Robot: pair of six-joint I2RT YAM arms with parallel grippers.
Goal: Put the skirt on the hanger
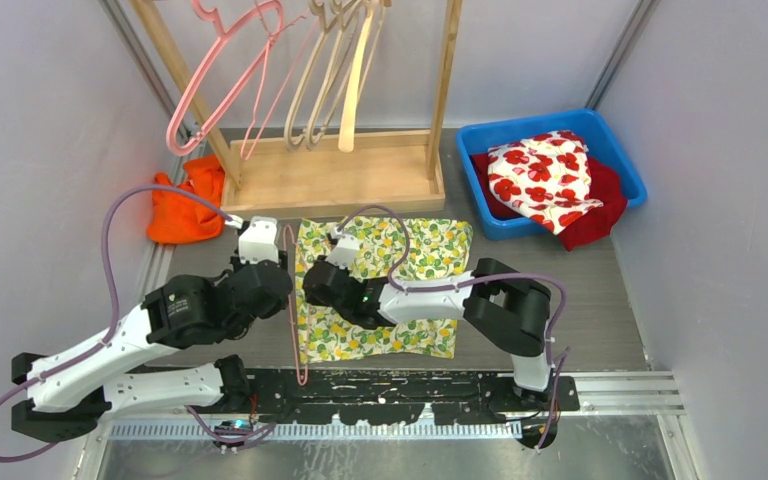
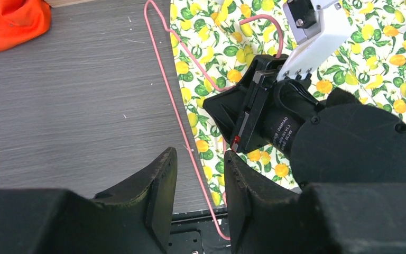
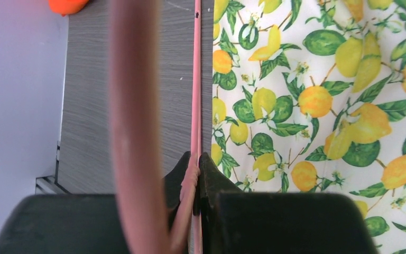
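The skirt (image 1: pixel 410 250), white with a lemon print, lies flat on the table in front of the wooden rack. A thin pink hanger (image 1: pixel 292 300) lies along the skirt's left edge. My right gripper (image 1: pixel 302 285) is shut on the hanger's wire; in the right wrist view the right gripper (image 3: pixel 195 164) pinches the hanger (image 3: pixel 195 79) just left of the skirt (image 3: pixel 322 106). My left gripper (image 2: pixel 201 169) is open, and the hanger (image 2: pixel 177 111) runs below the gap between its fingers without touching them. The skirt (image 2: pixel 370 53) lies to the right of it.
A wooden rack (image 1: pixel 340 170) with several hangers stands at the back. An orange cloth (image 1: pixel 185 205) lies at the back left. A blue bin (image 1: pixel 625 165) at the back right holds a red floral cloth (image 1: pixel 545 175). A black rail (image 1: pixel 410 395) runs along the near edge.
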